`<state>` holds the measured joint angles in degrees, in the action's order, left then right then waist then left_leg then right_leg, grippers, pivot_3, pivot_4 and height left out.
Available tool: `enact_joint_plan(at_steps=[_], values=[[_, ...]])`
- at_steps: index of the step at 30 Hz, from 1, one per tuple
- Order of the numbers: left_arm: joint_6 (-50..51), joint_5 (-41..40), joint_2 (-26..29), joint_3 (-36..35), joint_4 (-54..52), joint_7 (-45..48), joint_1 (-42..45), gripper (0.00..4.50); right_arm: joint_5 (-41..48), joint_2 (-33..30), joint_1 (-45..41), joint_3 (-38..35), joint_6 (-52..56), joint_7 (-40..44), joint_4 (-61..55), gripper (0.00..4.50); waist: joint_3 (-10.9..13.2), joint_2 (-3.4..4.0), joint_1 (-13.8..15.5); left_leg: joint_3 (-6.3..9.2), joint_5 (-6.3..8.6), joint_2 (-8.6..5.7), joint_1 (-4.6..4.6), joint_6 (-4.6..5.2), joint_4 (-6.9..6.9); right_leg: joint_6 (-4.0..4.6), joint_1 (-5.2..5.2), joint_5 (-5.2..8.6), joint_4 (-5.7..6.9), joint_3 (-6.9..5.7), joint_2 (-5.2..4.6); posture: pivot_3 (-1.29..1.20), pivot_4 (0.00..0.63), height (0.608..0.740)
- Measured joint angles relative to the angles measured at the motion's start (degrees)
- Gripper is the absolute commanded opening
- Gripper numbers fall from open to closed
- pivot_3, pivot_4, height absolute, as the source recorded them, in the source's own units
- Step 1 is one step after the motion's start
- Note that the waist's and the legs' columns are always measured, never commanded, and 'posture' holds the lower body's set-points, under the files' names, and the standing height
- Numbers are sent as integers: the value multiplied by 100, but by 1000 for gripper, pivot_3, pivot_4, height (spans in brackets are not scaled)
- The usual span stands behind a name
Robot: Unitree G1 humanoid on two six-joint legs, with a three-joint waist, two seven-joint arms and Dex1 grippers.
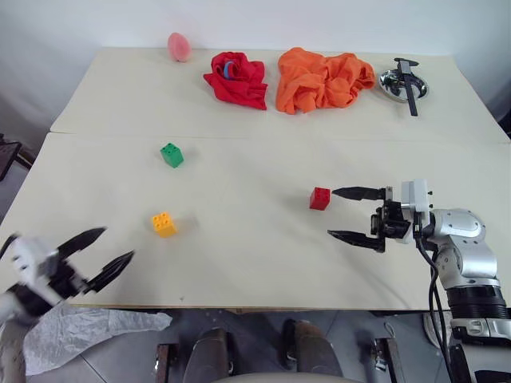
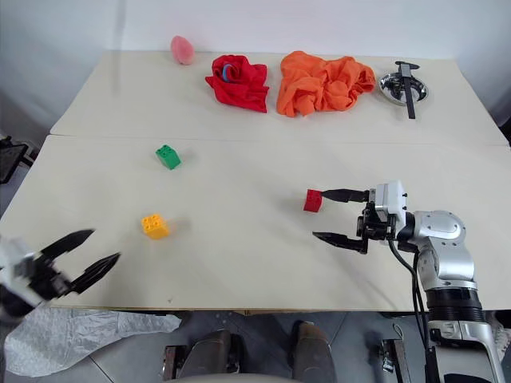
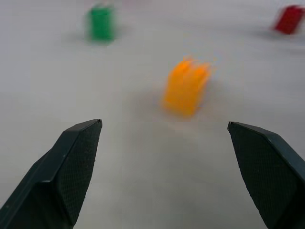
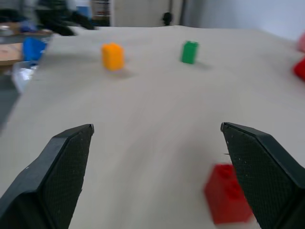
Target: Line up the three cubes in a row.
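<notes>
Three small studded plastic blocks sit apart on the cream table (image 1: 239, 263). The left gripper (image 1: 102, 254) hangs spread and empty at the near left edge, with the yellow block (image 1: 164, 224) a little ahead of its tips. The green block (image 1: 172, 155) lies farther back, above the yellow one. The red block (image 1: 319, 199) rests mid-table, just off the upper finger of the right gripper (image 1: 345, 214), which gapes wide, holding nothing.
</notes>
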<state>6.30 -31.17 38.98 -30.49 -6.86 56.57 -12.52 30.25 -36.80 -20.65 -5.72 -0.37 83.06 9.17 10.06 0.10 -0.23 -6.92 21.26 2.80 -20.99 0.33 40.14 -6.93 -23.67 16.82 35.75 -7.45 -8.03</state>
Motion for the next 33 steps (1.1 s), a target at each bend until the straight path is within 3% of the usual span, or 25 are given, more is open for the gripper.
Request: enact_joint_plan(at_steps=[7,14,25,29,33], values=[[-30,625,372,943,924,137,1188,4500,197,-248,385,176,655,228,-709,4475,-1,3,-79,-15,1,5,-2,-3,-8,0,-3,1,-9,-3,16,0,150,740],[-332,888,459,1294,1662,434,1458,4500,195,-252,537,204,727,122,-920,4475,-1,1,-114,-13,1,6,-4,-4,-6,-1,-3,1,-9,-2,17,0,150,740],[-435,896,236,1557,1733,490,1694,4500,188,-259,622,196,773,9,-960,4475,0,0,-95,-12,1,5,-4,-3,-4,-1,-3,0,-9,-3,17,0,150,740],[-268,667,171,1428,1820,422,1735,4500,182,-273,643,196,772,-8,-968,4475,0,0,-102,-12,1,5,-4,-3,-3,-1,-3,0,-8,-2,16,0,150,740],[327,-130,83,778,1306,259,1570,4500,179,-318,740,154,771,-45,-1048,4475,1,-3,-109,-6,1,7,-5,-3,-3,-1,-2,0,-8,-2,15,0,150,740]])
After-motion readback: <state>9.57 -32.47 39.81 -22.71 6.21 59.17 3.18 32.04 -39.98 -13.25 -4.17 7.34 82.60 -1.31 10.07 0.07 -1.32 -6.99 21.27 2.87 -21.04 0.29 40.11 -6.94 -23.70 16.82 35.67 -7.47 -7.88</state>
